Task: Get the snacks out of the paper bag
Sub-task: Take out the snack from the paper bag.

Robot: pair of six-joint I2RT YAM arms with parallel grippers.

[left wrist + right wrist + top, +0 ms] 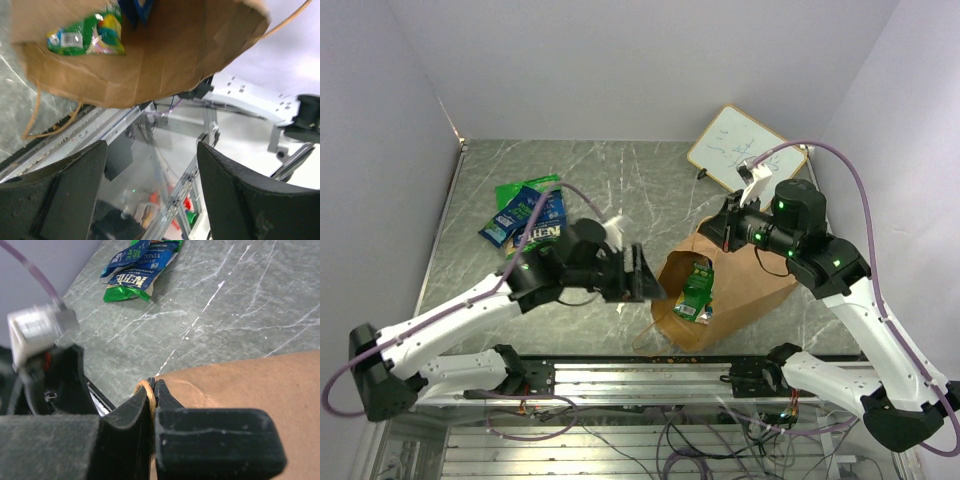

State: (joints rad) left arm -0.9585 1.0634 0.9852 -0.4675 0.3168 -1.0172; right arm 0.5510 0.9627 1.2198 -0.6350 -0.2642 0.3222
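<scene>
The brown paper bag [740, 290] lies on its side, its mouth toward the left arm. A green snack packet [697, 290] shows inside the mouth. In the left wrist view the bag [160, 65] fills the top, with the green packet [87, 37] and a blue packet [136, 10] in it. My left gripper [646, 275] is open just outside the mouth, with nothing between its fingers [75, 190]. At the bag's upper rim my right gripper [728, 228] is shut on the bag's twisted paper handle [146, 390]. Three snacks [527, 218], green and blue, lie on the table at the far left.
A white writing board [745, 148] lies at the back right, behind the right arm. The metal frame rail [650, 378] runs along the table's near edge, just below the bag. A loose handle loop [37, 115] hangs from the bag's mouth.
</scene>
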